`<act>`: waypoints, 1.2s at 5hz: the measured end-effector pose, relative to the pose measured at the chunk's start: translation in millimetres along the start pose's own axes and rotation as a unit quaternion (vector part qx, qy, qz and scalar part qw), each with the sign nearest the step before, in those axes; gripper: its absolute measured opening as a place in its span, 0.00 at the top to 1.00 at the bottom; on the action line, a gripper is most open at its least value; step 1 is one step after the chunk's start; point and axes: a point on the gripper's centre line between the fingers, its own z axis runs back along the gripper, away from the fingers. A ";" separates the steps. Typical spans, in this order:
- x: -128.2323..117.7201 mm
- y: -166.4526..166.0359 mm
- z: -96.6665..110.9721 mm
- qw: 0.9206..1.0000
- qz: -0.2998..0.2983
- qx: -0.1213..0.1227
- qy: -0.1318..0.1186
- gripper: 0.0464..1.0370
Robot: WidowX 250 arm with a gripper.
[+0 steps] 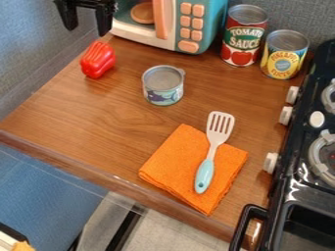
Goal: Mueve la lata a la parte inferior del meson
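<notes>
I have my pincer (86,20) at the upper left, spread wide and holding nothing; the small can (163,86) stands upright on the tabletop (85,120), above centre.

The wooden table (85,122) carries a toy microwave (212,24), a red can (242,44) and a yellow can (284,56) along its far edge. A red pepper (98,60) lies near the left edge, a small can (163,88) farther in, an orange cloth (170,159) by the front edge
</notes>
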 end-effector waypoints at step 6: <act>34.8 -127.3 -14.6 0.993 -0.096 -0.030 -0.063 0.04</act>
